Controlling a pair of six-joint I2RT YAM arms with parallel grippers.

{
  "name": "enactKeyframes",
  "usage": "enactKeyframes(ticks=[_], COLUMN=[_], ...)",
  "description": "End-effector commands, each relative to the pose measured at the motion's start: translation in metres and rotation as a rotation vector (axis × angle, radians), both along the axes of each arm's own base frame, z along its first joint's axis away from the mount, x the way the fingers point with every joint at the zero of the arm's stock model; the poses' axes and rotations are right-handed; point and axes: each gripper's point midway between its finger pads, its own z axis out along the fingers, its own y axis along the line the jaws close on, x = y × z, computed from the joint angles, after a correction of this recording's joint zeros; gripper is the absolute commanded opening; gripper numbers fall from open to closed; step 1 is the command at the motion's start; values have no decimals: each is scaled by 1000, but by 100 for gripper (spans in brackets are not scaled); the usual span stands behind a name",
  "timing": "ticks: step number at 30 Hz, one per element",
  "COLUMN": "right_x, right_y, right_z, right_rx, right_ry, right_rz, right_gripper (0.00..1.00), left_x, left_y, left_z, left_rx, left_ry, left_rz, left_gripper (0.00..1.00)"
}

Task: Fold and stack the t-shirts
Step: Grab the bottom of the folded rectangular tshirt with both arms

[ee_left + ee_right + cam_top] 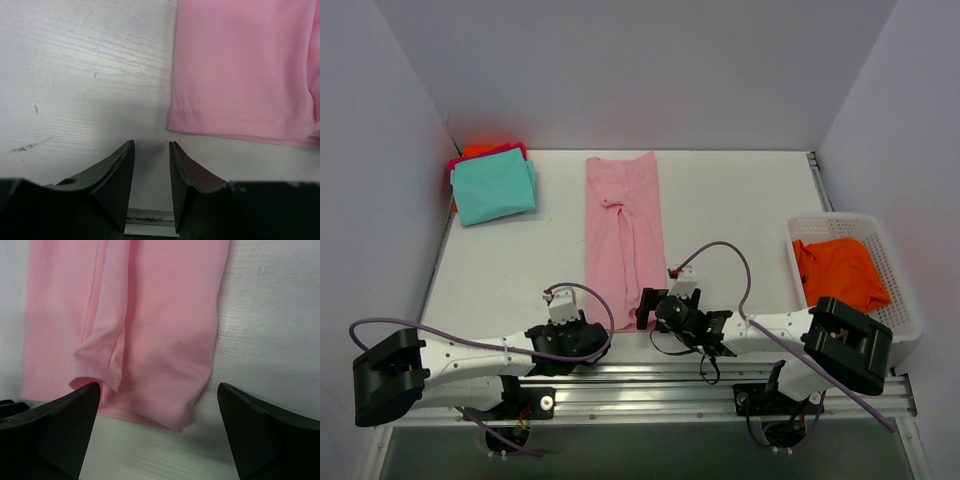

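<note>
Pink t-shirt (623,230) lies flat in the middle of the table (740,210), folded lengthwise into a long narrow strip running from the far edge toward me, with a small bunched wrinkle about a third of the way down from the far end. Its near hem sits just ahead of my two wrists. My left pincer (151,145) is low over bare table just beside the near left corner of the strip. Its fingers are nearly together with only a narrow gap, nothing between them, and they are not touching the cloth. In the left wrist view the stitched hem corner is just ahead and to the right of the tips. My right pincer (159,385) is spread wide apart and gripping nothing, straddling the near right part of the hem. One finger (75,415) is at the hem edge where a folded-over layer ends, the other is over bare table past the shirt's right side. I can't tell if that first finger touches the fabric. Far left corner of the table has a stack of folded shirts: teal t-shirt (493,190) on top, a magenta t-shirt (512,149) edge showing under it, and an orange t-shirt (474,151) at the very back. White mesh basket (903,300) stands at the right edge of the table, well apart from the pink strip. It holds another orange t-shirt (838,272), crumpled and unfolded.
</note>
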Motion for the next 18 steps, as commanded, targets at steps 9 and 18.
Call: enactKeyframes(ticks=[9, 18], right_x=[3, 3], right_y=[-26, -23], right_z=[12, 4], right_rx=[-46, -54], right_ry=[-37, -27], right_rz=[-78, -80], right_gripper=[100, 100], left_x=[7, 13], left_y=[-6, 2], left_z=[67, 45], left_rx=[-166, -134], left_ry=[-181, -209], left_rz=[19, 54], left_gripper=[54, 68])
